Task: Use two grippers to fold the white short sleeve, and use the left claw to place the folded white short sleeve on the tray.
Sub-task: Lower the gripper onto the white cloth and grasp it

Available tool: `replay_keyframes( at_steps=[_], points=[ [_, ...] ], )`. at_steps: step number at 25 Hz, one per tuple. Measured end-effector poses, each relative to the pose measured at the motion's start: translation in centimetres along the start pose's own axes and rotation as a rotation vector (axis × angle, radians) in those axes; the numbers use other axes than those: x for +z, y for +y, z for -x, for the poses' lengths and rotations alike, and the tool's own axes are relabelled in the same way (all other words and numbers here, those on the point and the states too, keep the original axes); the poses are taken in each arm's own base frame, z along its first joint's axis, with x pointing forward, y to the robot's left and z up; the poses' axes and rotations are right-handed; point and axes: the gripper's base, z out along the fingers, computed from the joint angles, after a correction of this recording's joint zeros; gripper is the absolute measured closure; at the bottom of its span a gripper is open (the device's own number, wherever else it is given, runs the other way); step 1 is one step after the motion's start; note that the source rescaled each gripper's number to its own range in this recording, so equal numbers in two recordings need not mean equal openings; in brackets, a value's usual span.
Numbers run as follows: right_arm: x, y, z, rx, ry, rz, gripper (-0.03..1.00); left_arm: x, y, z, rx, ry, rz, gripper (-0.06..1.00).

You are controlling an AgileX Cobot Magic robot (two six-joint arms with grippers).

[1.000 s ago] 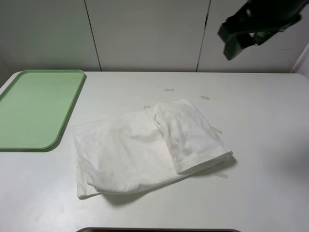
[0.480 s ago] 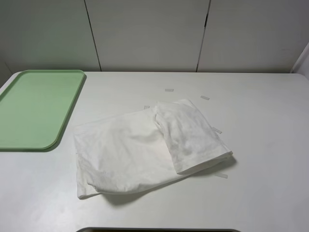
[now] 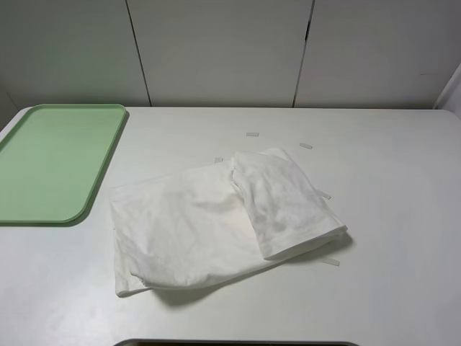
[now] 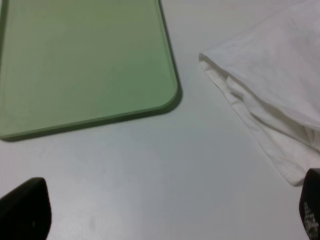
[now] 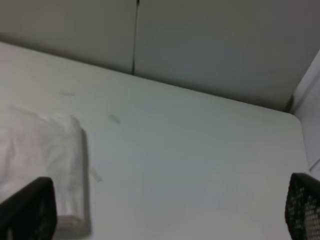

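The white short sleeve (image 3: 216,223) lies partly folded on the white table, its right part doubled over as a thicker flap (image 3: 284,202). To its left, apart from it, the pale-green tray (image 3: 50,162) sits bare. Neither arm shows in the high view. In the left wrist view my left gripper (image 4: 165,215) hangs open over bare table between the tray's corner (image 4: 165,95) and the shirt's layered edge (image 4: 270,95), holding nothing. My right gripper (image 5: 165,210) is open too, raised over the table to the right of the shirt (image 5: 40,160), with nothing in it.
Small whitish tape strips (image 3: 252,134) (image 3: 306,145) (image 3: 330,262) lie around the shirt. Grey wall panels (image 3: 216,50) close off the table's far edge. A dark edge (image 3: 238,343) runs along the front of the table.
The right arm, seen at the upper right a second ago, has left the high view. The shirt and tray have not moved.
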Motion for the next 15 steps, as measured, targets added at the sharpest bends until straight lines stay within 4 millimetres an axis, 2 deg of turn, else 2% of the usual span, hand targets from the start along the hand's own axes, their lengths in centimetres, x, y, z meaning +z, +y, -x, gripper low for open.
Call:
replay_keyframes(
  at_steps=[5,12,15],
  points=[
    [-1.6,0.1,-1.9,0.004,-0.062,0.04,-0.03,0.0,0.0,0.0,0.0,0.0,0.0,-0.06],
    [-1.8,1.2,-5.9,-0.063,-0.096,0.138,-0.03,0.0,0.0,0.0,0.0,0.0,0.001,-0.06],
    [-1.7,1.8,-6.6,-0.049,-0.149,0.186,-0.03,0.0,0.0,0.0,0.0,0.0,0.001,-0.06]
  ],
)
